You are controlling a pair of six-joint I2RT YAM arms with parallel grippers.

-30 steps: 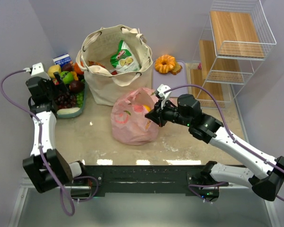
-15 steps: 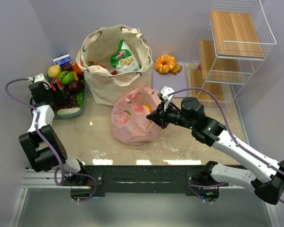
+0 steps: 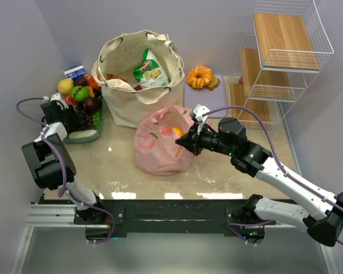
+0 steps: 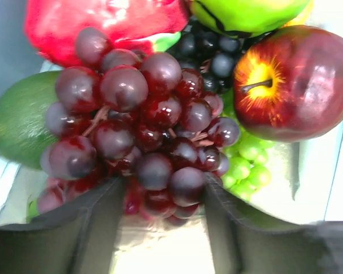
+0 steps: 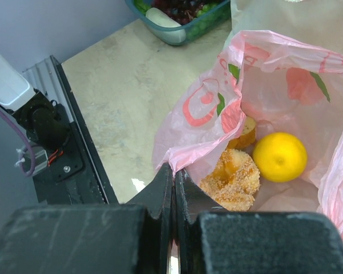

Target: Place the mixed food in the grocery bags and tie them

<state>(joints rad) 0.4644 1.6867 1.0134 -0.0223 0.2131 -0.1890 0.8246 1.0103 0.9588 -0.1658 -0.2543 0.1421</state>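
Observation:
My left gripper (image 3: 63, 116) reaches into the fruit tray (image 3: 87, 137). In the left wrist view its jaws (image 4: 163, 188) press on both sides of the lower part of a bunch of dark red grapes (image 4: 143, 114). My right gripper (image 3: 183, 141) is shut on the rim of the pink plastic bag (image 3: 157, 145), holding it open (image 5: 171, 169). Inside the pink bag (image 5: 263, 63) lie a sugared ring pastry (image 5: 231, 178), a yellow round fruit (image 5: 279, 156) and a piece of another pastry (image 5: 247, 133). The cream tote (image 3: 134, 94) stands behind, with a green and white snack packet (image 3: 150, 69) in it. An orange ring cake (image 3: 199, 76) rests on a pale board (image 3: 208, 100).
In the tray beside the grapes sit a red apple (image 4: 291, 80), green grapes (image 4: 246, 162) and a green fruit (image 4: 17, 125). A blue carton (image 3: 75, 72) stands behind the tray. A white wire rack with wooden shelves (image 3: 286, 51) fills the back right.
The left arm has folded back and lowered its gripper into the tray, and its jaws have narrowed onto the grapes. The right gripper has stayed almost still at the bag rim.

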